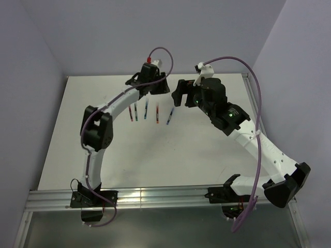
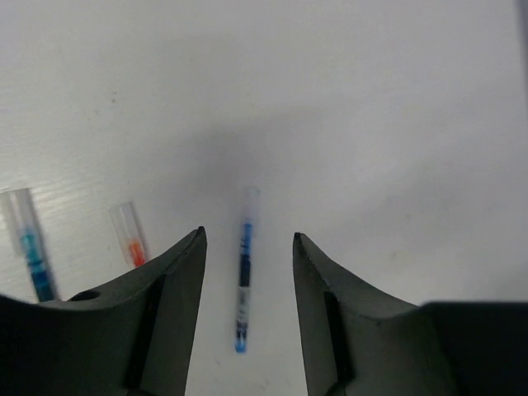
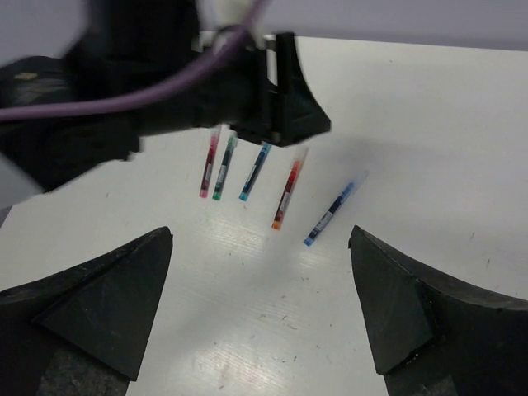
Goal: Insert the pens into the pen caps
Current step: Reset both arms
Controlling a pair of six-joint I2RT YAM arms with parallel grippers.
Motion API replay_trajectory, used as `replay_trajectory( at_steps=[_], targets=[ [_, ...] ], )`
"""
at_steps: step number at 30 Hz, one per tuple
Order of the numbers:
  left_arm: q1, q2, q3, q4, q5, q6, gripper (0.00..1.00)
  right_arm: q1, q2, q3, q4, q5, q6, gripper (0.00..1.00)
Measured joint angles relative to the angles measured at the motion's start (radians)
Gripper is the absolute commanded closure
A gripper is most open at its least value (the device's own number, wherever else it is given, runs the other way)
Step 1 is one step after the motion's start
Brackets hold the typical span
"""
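Between the fingers of the left pincer [image 2: 248,238], as its own wrist camera shows it, a blue pen [image 2: 242,276] lies flat on the white worktop [image 2: 371,124]. It runs lengthwise down the gap with its clear end pointing away. The jaws stand well apart, neither finger touches the pen, and this pincer has hold of nothing. The fingertips do not reach the worktop.

Just outside its left finger lies an orange pen [image 2: 130,239], the near part hidden behind that finger. Farther left is a teal pen [image 2: 31,256]. Both also have clear far ends.

Ahead of the right pincer [image 3: 260,239], all five lie in a loose row, each pointing roughly away from it. From its left to its right they are a pink pen [image 3: 206,169], a green pen [image 3: 221,171] just beside it, then teal, orange and blue, close together but apart. Its jaws are spread as wide as they go, with only bare worktop between them.

In that view the left arm's dark head hangs over the far ends of the pink, green and teal ones. From overhead, the two pincers face each other above the far side of the row, the right one off to its right.
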Motion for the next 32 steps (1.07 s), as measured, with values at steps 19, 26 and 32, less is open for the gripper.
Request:
replay_trajectory(
  at_steps=[19, 26, 32],
  targets=[
    [0.135, -1.270, -0.677, -0.106, -0.162, 0.048, 0.12, -0.039, -0.055, -0.020, 0.010, 0.006, 0.036, 0.00],
    [0.136, -1.315, -0.842, -0.093, -0.197, 0.089, 0.11, -0.041, -0.048, -0.020, 0.008, 0.005, 0.044, 0.00],
    [0.138, -1.326, -0.861, -0.070, -0.192, 0.097, 0.11, -0.041, -0.048, -0.020, 0.008, 0.005, 0.044, 0.00]
  ],
)
